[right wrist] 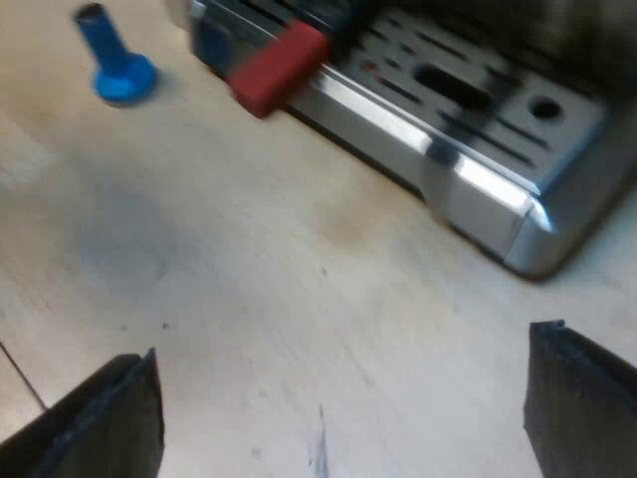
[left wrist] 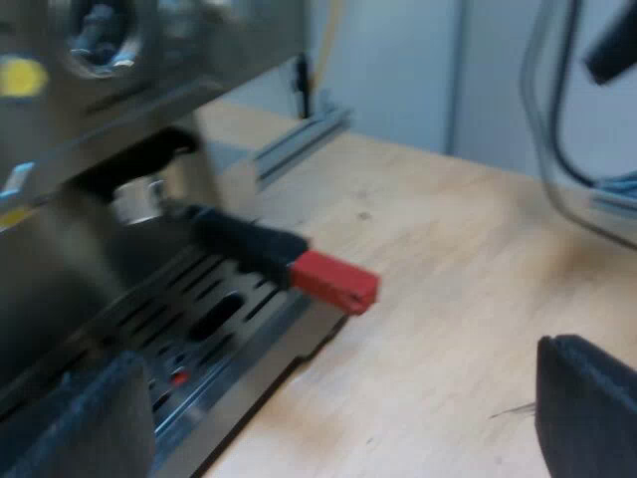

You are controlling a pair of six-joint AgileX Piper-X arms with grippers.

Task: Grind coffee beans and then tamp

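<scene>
The metal holder sits locked into the espresso machine (left wrist: 90,119), above the drip tray (left wrist: 199,319). Its dark handle (left wrist: 244,244) sticks out and ends in red (left wrist: 333,282). My left gripper (left wrist: 338,418) is open, low over the wooden table a short way from the red end, with nothing between its fingers (left wrist: 587,408). My right gripper (right wrist: 343,418) is open too and holds nothing; it hangs over bare table in front of the machine's drip tray (right wrist: 468,110). The handle's red end (right wrist: 279,68) shows beyond it. A blue tamper (right wrist: 114,60) stands upright on the table near that red end.
A wooden table top (left wrist: 438,259) runs out from the machine's front. A light wall and a metal rail (left wrist: 299,139) stand behind it. Dark cables hang in a curve at the table's far side.
</scene>
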